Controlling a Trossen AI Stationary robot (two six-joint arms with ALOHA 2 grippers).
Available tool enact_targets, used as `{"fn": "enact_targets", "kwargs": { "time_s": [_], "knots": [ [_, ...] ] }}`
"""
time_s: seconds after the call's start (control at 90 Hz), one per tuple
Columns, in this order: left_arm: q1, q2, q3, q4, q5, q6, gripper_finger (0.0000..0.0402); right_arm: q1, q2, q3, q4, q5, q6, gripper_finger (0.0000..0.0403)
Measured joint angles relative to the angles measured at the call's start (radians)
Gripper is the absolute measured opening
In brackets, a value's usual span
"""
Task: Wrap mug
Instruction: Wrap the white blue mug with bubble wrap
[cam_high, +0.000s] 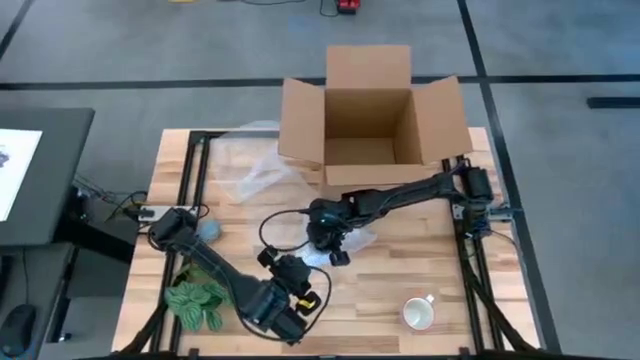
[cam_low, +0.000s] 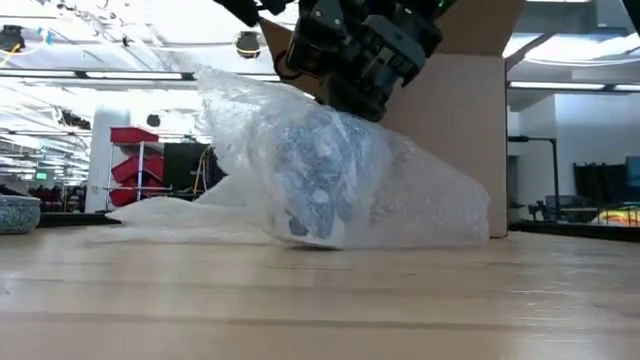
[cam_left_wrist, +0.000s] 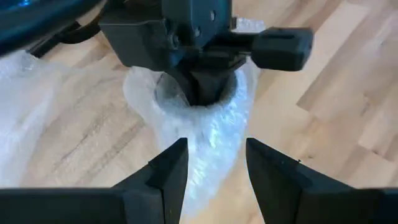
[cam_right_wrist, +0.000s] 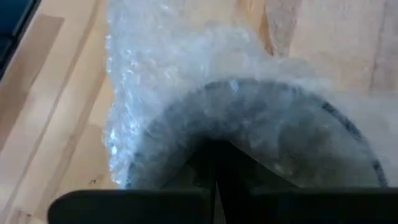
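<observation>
I saw the mug (cam_low: 318, 190), dark grey and blurred under cloudy bubble wrap (cam_low: 420, 200), sitting mid-surface just in front of the cardboard box (cam_high: 368, 115). My right gripper (cam_high: 331, 240) had its jaws pinched together on the wrap at the mug's rim. My left gripper (cam_left_wrist: 214, 165) hovered near it, jaws apart, holding nothing.

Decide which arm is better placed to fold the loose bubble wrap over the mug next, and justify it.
Left, probably: the left gripper is open, facing the bubble wrap. The right gripper is shut on the wrapped mug.
</observation>
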Motion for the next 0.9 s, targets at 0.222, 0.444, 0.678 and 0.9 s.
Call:
{"fn": "enact_targets", "kwargs": {
  "time_s": [0.222, 0.444, 0.678, 0.9],
  "knots": [
    [-0.054, 0.000, -0.002, -0.002, 0.048, -0.090, 0.0141, -0.002, 0.020, 0.001, 0.007, 0.002, -0.003, 0.0000],
    [-0.107, 0.000, -0.023, 0.002, 0.057, -0.216, 0.0141, -0.005, 0.022, -0.001, -0.017, -0.019, -0.007, 0.0000],
    [-0.128, 0.002, -0.073, 0.023, 0.054, -0.271, 0.0141, -0.002, 0.030, -0.006, -0.038, -0.024, -0.011, 0.0000],
    [-0.128, 0.002, -0.088, 0.026, 0.052, -0.271, 0.0141, -0.002, 0.029, -0.006, -0.028, -0.023, -0.009, 0.0000]
  ]
}}
